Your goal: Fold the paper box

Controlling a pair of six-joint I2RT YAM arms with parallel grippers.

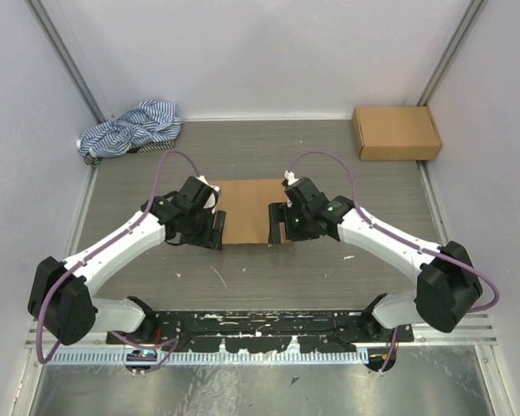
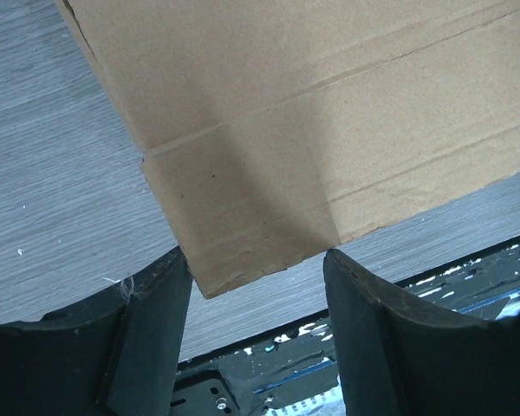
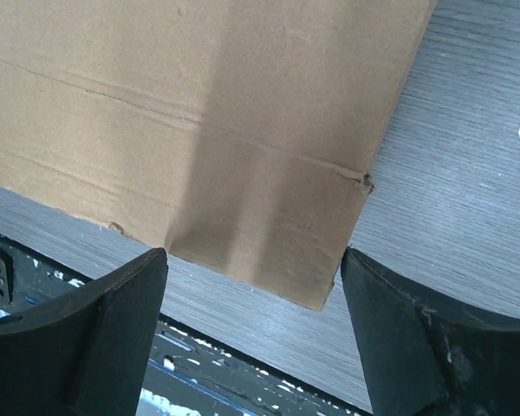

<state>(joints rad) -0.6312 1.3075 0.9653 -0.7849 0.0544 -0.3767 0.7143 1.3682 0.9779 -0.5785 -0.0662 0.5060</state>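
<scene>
The paper box (image 1: 247,211) lies flat on the middle of the grey table as a plain brown cardboard sheet with crease lines. My left gripper (image 1: 213,229) is at its near left corner and my right gripper (image 1: 282,224) at its near right corner. In the left wrist view a corner of the cardboard (image 2: 312,113) points down between the wide-apart fingers (image 2: 147,347), with the left gripper (image 2: 256,286) open around it. The right wrist view shows the other near corner of the cardboard (image 3: 199,130) between the spread fingers (image 3: 416,347) of the open right gripper (image 3: 253,286). Neither gripper clamps the sheet.
A closed brown cardboard box (image 1: 395,132) sits at the back right corner. At the back left lies a crumpled blue-and-white striped cloth (image 1: 130,128). The black mounting rail (image 1: 260,325) runs along the near edge, and walls close in both sides and the back.
</scene>
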